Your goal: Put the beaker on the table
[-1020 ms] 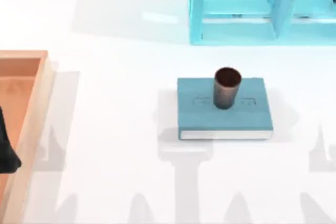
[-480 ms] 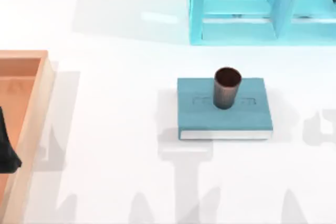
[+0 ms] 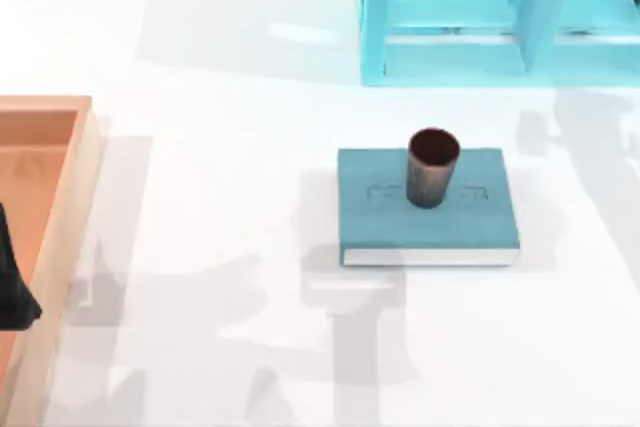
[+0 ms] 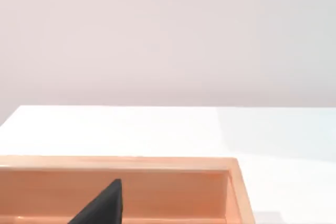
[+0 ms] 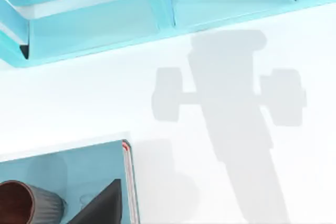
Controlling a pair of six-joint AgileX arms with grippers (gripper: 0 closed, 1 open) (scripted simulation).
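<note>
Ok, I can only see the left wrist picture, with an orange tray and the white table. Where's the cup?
Observer: The cup stands upright on a teal book, right of the table's middle in the top view.
Operator: Is a gripper near it?
Observer: No. In the top view no gripper is close by the cup or the book, and the cup stands free.
Operator: What else is over there?
Observer: A light blue shelf stands behind the book, at the far side of the table.
</note>
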